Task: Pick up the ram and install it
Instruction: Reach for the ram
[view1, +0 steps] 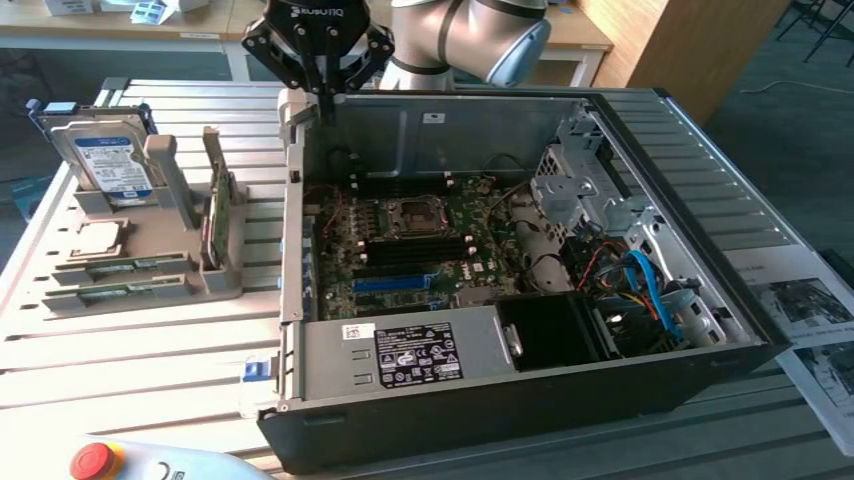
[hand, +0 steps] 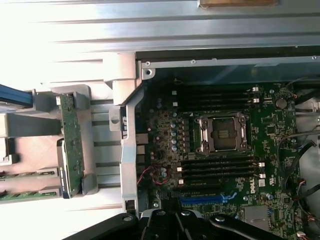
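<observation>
Pick-up step, ungrasped: end effector (view1: 324, 105), fingers pressed together and empty, hangs over the computer case's (view1: 534, 400) eleven-o'clock corner, while the ram (hand: 70, 145) stands on edge in the grey holder (view1: 220, 282) at the case's nine o'clock in the exterior view; a grasp likely calls for spread fingers squared to its thin edge.

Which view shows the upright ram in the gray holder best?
The exterior view: the ram shows its long green face. The wrist view gives it nearly edge-on, as a thin strip.

Bright daylight; glare whitens the table (hand: 45, 55), computer case (hand: 200, 75) interior dim.
</observation>
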